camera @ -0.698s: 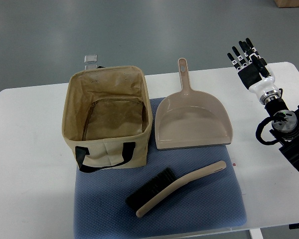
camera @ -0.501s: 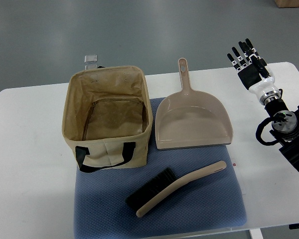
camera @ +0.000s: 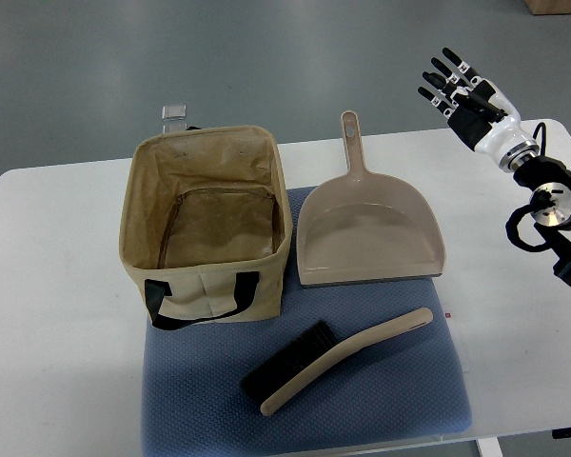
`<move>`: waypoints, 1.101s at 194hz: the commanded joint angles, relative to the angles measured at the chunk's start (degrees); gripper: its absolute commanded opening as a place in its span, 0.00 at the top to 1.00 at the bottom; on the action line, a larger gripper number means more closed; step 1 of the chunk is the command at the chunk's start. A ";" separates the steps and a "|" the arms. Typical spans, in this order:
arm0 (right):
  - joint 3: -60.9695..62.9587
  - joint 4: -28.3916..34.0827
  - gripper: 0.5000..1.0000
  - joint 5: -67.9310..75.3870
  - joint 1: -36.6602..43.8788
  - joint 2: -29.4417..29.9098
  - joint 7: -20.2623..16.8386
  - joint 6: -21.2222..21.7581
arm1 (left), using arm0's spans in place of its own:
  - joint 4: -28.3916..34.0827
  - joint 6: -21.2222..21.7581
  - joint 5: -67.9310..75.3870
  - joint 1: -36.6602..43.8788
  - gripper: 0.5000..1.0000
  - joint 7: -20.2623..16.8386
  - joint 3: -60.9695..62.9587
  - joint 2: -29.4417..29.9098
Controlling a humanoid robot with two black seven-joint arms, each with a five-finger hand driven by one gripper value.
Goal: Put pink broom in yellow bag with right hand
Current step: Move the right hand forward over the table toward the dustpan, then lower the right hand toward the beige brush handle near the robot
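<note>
- On the near part of the blue mat [camera: 390,400] lies the broom [camera: 338,367], slanted, its black bristles to the left and its handle running up to the right; I am not touching it.
- Far left on the mat stands the bag [camera: 207,227], upright, mouth open, nothing in it that I can see. A dustpan [camera: 369,233] lies just right of it, between the bag and my arm.
- From the top view I judge this as the very start: the reach for the broom is not yet made.
- My right hand [camera: 464,90] is at the far right, above the table's [camera: 57,286] far edge, well apart from the broom. Its fingers [camera: 436,78] are spread and straight, pointing far and left, holding nothing.
- Next I would have to bring the hand near and left, down onto the handle, and close around it.
- My left hand does not show.
</note>
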 commanded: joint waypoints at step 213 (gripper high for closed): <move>-26.76 61.87 0.13 -49.04 -0.60 -38.87 -13.13 -1.83 | -0.16 -0.13 0.13 -1.58 0.00 0.09 -0.08 0.00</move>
